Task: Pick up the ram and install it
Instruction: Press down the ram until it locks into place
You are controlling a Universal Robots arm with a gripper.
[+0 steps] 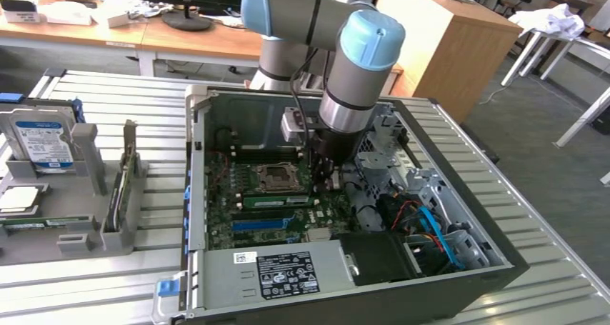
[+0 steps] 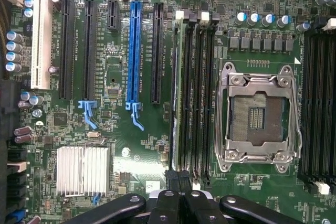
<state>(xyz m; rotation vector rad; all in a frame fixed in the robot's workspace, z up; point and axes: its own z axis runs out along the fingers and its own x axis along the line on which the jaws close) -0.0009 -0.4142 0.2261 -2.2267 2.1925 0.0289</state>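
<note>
Ram point(image 2: 177, 93) stands on its edge in the slot nearest the blue slot strip point(image 2: 135, 51), between that strip and the CPU socket point(image 2: 258, 114). You see its long axis parallel to the strip. Your tool point(image 2: 180, 182) is shut, fingertips together, pressing on the ram's near end, directly above it

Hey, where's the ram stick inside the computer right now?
In the exterior view the ram stands in a memory slot beside the CPU socket inside the open case, with the gripper at its end toward that view's right.
</note>
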